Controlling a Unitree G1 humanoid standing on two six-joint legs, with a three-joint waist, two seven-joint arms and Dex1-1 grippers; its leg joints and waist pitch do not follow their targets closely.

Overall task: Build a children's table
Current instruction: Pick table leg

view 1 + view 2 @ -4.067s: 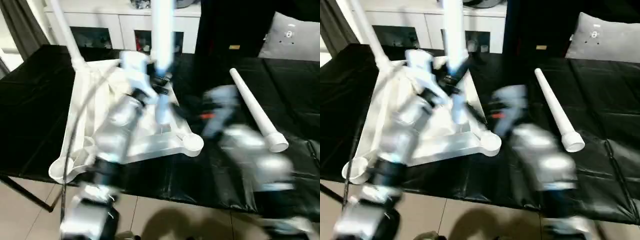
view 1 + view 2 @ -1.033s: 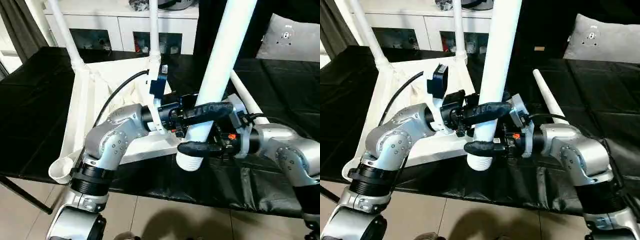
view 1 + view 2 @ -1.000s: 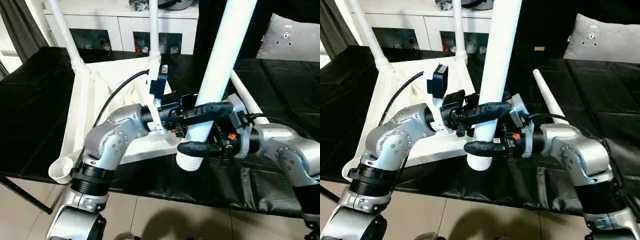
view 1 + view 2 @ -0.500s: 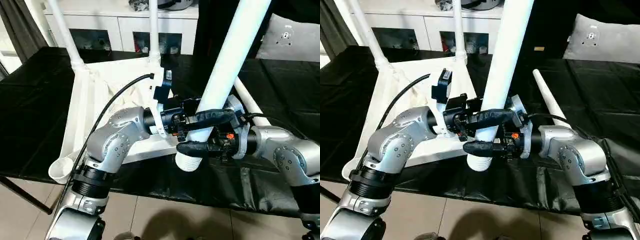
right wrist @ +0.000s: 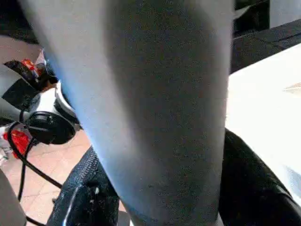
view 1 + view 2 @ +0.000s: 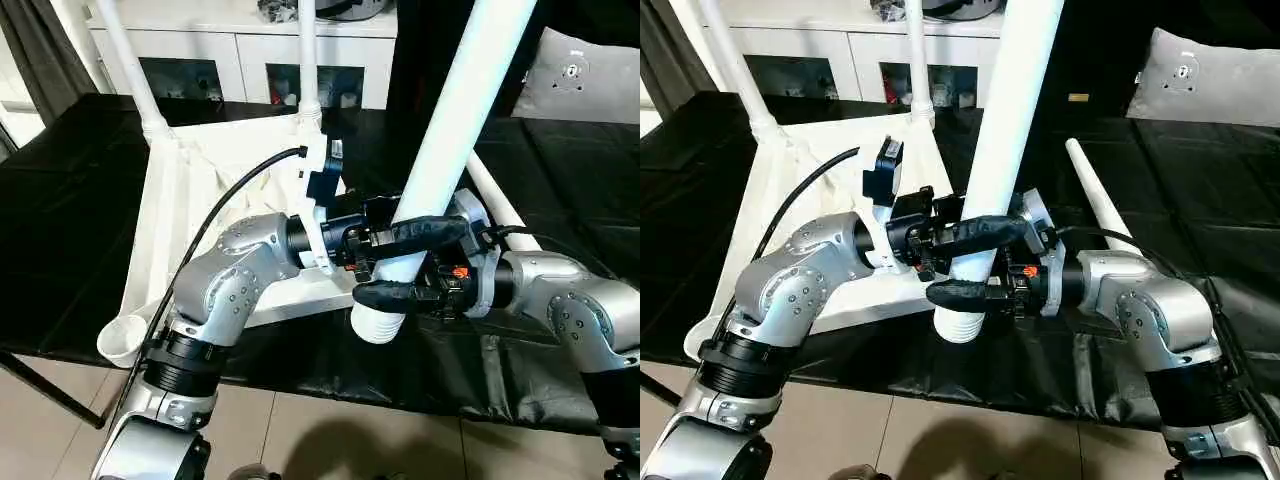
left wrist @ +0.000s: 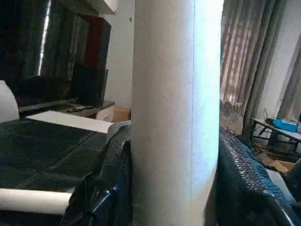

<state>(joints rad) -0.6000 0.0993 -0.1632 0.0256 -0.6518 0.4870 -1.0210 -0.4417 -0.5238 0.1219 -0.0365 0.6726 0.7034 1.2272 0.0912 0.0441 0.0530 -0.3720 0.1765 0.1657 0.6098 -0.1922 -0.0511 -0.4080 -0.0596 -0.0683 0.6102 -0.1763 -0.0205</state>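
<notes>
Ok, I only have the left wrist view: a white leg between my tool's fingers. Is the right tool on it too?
Observer: Yes. The right tool clamps the same held leg just above its ribbed end, opposite the left tool.
Operator: How many legs are already in the table top?
Observer: Two. The far left leg and the far right leg stand upright in the far corners of the table top.
Operator: Where is my leg's bottom end?
Observer: The ribbed end hangs by the near right corner. That corner's socket is hidden behind the tools, while the near left socket is bare.
</notes>
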